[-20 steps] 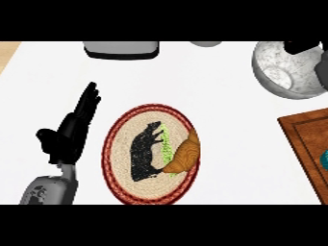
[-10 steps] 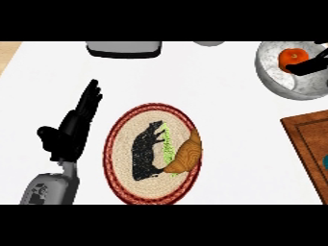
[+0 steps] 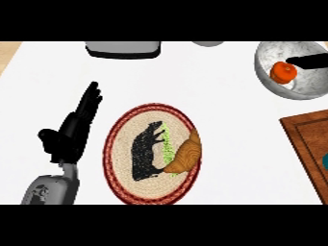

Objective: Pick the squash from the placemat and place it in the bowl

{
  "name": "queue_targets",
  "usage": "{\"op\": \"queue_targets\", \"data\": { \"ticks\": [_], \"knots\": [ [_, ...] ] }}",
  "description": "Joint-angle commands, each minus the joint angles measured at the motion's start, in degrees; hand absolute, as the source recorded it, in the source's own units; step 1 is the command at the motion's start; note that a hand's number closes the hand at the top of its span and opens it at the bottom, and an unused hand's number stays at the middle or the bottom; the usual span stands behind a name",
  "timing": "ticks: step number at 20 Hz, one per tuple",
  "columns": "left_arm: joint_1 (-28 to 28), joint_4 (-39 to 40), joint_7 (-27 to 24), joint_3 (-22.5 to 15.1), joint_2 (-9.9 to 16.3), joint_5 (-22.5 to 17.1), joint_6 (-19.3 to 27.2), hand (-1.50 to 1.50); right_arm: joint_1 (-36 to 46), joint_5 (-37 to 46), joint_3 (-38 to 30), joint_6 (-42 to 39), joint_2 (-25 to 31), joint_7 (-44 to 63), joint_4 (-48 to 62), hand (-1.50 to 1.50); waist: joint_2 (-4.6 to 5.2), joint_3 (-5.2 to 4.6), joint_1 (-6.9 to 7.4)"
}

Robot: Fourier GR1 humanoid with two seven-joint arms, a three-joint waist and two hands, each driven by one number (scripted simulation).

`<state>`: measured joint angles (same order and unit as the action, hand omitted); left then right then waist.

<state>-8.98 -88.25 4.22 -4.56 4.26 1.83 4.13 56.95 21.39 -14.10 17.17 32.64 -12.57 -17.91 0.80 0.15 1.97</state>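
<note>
Squash (image 3: 284, 72) lies inside the bowl (image 3: 273, 57), at its left part. Right hand (image 3: 315, 59) sits just beside it over the rim; finger state unclear. Left hand (image 3: 72, 129) rests open left of the placemat (image 3: 127, 129), holding nothing.

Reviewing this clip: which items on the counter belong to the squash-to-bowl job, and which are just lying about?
Job items:
- small orange squash, in the bowl
- grey speckled bowl
- round woven placemat with red rim
- right hand over the bowl
- left hand, open beside the placemat

Lying about:
- brown croissant on the placemat
- wooden cutting board
- grey appliance at the far edge
</note>
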Motion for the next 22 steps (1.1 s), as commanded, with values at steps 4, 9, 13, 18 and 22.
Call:
{"op": "queue_targets", "data": {
  "ticks": [4, 9, 13, 18, 22],
  "knots": [
    [0.28, -0.17, 0.79, -0.20, -0.95, 1.01, 1.25, 0.00, 1.05, -6.31, -6.68, 0.31, 2.08, -3.28, -1.00, -1.50, -0.41, -0.08, -0.84],
    [-1.25, 2.76, -0.06, -0.43, -2.53, 2.35, 2.71, 0.00, -0.31, -9.99, -8.68, -5.55, 3.26, -0.59, -2.92, -1.50, -0.69, -0.14, -1.75],
    [1.11, -0.11, -0.20, 0.91, -0.14, 0.18, -0.40, 0.00, -5.62, -14.52, -11.67, -12.04, 4.94, -4.11, -4.64, -1.50, -0.78, -0.14, -1.90],
    [3.63, -0.89, -0.42, -1.23, -1.80, 1.96, 0.54, 0.00, -9.37, -18.27, -13.08, -18.31, 6.33, -5.11, -7.83, -1.50, -0.74, -0.13, -1.65],
    [0.07, -0.66, 1.40, 1.20, -0.77, 1.40, 0.55, 0.00, -14.87, -20.55, -12.15, -22.67, 5.58, -3.69, -14.07, -1.50, -0.84, -0.15, -2.00]
  ]
}}
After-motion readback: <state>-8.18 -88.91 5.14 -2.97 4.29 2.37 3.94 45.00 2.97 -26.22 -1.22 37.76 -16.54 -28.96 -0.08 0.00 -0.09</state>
